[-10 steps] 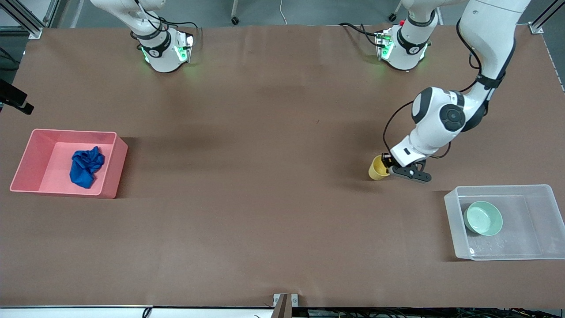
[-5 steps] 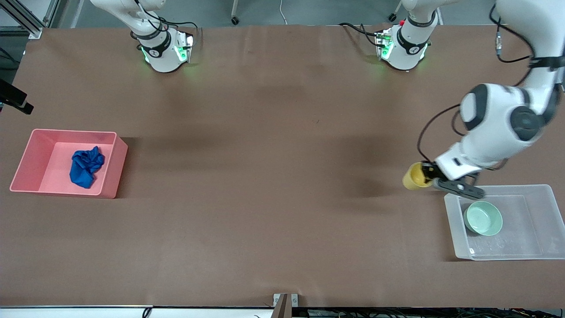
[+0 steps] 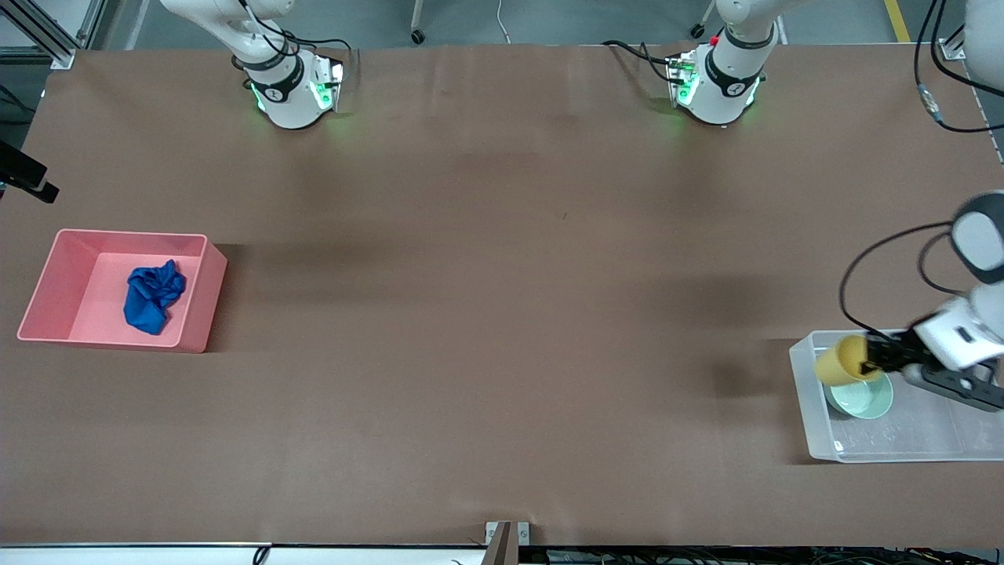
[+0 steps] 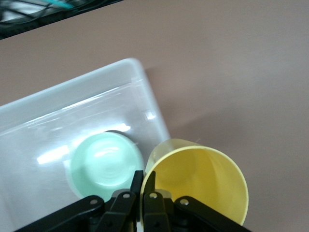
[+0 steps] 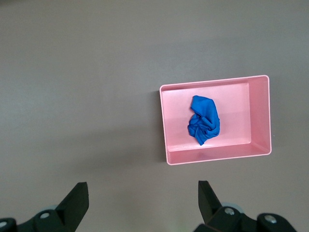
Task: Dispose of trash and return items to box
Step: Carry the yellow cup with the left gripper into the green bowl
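Since a second ago the left gripper (image 3: 869, 366), clamped on the yellow cup's (image 3: 839, 360) rim, has carried it from mid-table to over the clear box (image 3: 800, 369), lower right of the frame, above the mint bowl (image 3: 867, 399). Lowering before release should prevent bouncing. High over the table, the right gripper (image 5: 142, 205) waits wide open; the blue cloth (image 3: 153, 297) lies in the pink bin (image 3: 200, 314).

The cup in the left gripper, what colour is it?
Yellow. The cup, pinched by its rim in the left gripper, shows best in the left wrist view.
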Tool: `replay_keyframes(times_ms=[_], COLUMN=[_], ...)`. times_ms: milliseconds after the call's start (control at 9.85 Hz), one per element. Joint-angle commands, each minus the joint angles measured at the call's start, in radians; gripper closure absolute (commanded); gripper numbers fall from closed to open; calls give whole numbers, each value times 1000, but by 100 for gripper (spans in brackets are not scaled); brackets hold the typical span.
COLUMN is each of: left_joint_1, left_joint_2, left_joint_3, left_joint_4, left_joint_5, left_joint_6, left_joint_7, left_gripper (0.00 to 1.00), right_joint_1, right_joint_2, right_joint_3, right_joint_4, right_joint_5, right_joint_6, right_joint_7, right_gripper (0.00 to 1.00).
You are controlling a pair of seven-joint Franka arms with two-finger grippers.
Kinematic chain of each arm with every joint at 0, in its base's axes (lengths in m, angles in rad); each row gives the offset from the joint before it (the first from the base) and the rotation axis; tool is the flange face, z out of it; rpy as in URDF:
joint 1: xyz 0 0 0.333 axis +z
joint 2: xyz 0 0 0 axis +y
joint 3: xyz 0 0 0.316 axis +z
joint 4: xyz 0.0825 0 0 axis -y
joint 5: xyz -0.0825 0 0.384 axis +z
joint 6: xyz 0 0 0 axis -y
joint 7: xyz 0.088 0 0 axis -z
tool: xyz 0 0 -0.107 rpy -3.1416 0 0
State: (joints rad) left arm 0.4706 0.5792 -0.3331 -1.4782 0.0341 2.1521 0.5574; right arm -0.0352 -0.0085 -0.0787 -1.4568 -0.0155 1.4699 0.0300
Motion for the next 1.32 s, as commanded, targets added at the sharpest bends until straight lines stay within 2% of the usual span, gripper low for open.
replay_keyframes(times_ms=[0,203,508,609,711,812,1219], left_joint_1=[-13,-20,-23,-23,-20,-10,-18], left_joint_2=[167,227,275,277,274,254,38], left_joint_3=[66,100,101,103,101,101,86], left_joint_4=[142,154,154,150,148,148,125], left_joint_5=[35,35,35,35,33,36,41], left_joint_6=[-17,32,57,89,91,92,23], left_joint_7=[62,59,49,47,47,47,58], left_gripper=[100,100,97,85,26,0,0], right_joint_1=[-12,-12,-9,-9,-11,-11,-12], right_joint_2=[-15,-15,-15,-15,-15,-15,-15], right_joint_3=[8,8,8,8,8,8,8], right_joint_4=[-8,-10,-10,-8,-10,-10,-10], right_joint_5=[3,3,3,3,3,3,3], right_joint_6=[-6,-6,-6,-6,-6,-6,-6], right_joint_7=[-10,-10,-10,-10,-10,-10,-10], right_gripper=[0,0,0,0,0,0,0])
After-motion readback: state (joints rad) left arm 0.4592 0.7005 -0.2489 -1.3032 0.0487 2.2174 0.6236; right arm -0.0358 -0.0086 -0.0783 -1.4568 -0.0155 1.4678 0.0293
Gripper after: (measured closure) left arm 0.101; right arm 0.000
